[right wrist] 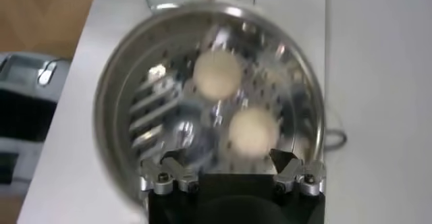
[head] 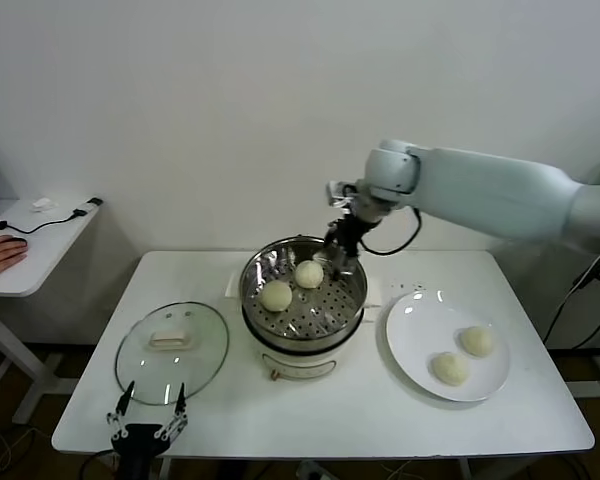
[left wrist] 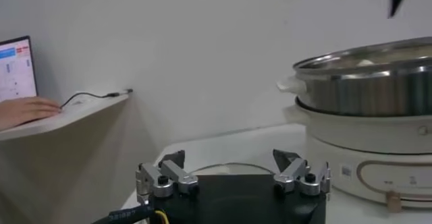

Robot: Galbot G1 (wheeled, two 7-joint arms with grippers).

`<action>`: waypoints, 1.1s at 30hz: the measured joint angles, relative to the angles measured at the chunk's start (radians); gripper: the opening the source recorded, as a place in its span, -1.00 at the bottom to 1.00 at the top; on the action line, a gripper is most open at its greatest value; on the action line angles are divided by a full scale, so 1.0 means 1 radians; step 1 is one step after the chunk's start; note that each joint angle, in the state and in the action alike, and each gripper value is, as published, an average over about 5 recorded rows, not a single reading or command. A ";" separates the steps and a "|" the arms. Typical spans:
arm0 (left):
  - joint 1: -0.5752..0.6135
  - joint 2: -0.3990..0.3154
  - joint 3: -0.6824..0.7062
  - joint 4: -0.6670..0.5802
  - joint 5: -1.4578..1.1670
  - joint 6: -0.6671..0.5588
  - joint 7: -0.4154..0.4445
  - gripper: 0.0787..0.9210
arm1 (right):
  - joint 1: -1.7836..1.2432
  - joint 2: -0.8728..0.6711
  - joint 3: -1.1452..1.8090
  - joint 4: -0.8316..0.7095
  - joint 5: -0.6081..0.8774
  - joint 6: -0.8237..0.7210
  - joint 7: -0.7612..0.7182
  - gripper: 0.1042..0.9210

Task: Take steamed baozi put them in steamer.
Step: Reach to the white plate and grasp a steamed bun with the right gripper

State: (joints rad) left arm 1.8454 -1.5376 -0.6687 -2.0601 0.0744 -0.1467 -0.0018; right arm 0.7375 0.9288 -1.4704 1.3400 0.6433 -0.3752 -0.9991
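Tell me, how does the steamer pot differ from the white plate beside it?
The steamer is a deep, shiny steel pot with a perforated tray, raised on a white base; the plate is flat, white and lies directly on the table. The right gripper hovers open over the steamer's far rim, not the plate. Both are round, and each holds two baozi.

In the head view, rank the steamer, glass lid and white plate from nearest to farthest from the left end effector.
From the left end effector at the table's front-left edge:
1. Glass lid, just beyond it.
2. Steamer, table centre.
3. White plate, far right.
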 measured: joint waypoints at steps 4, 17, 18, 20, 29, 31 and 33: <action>-0.004 0.000 -0.001 0.000 0.005 0.003 0.003 0.77 | -0.030 -0.116 0.010 0.051 -0.081 0.015 -0.019 0.76; -0.013 -0.006 0.001 -0.013 0.003 0.032 0.005 0.77 | -0.378 -0.371 0.232 0.096 -0.373 0.054 -0.064 0.76; -0.014 -0.007 0.002 -0.013 0.004 0.033 0.005 0.77 | -0.408 -0.379 0.253 0.094 -0.392 0.057 -0.065 0.76; -0.015 -0.009 0.002 -0.010 0.008 0.035 0.005 0.77 | -0.464 -0.391 0.291 0.087 -0.427 0.062 -0.066 0.76; -0.004 -0.017 -0.002 -0.004 0.018 0.032 0.001 0.77 | -0.614 -0.385 0.398 0.026 -0.530 0.075 -0.067 0.76; -0.002 -0.018 -0.003 -0.003 0.018 0.031 0.000 0.77 | -0.633 -0.378 0.409 0.013 -0.543 0.076 -0.067 0.76; -0.001 -0.019 -0.004 -0.002 0.018 0.029 -0.001 0.77 | -0.649 -0.370 0.418 0.001 -0.554 0.077 -0.067 0.76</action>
State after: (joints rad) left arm 1.8449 -1.5563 -0.6729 -2.0619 0.0927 -0.1172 -0.0026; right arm 0.0881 0.5591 -1.0521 1.3414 0.0897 -0.2985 -1.0660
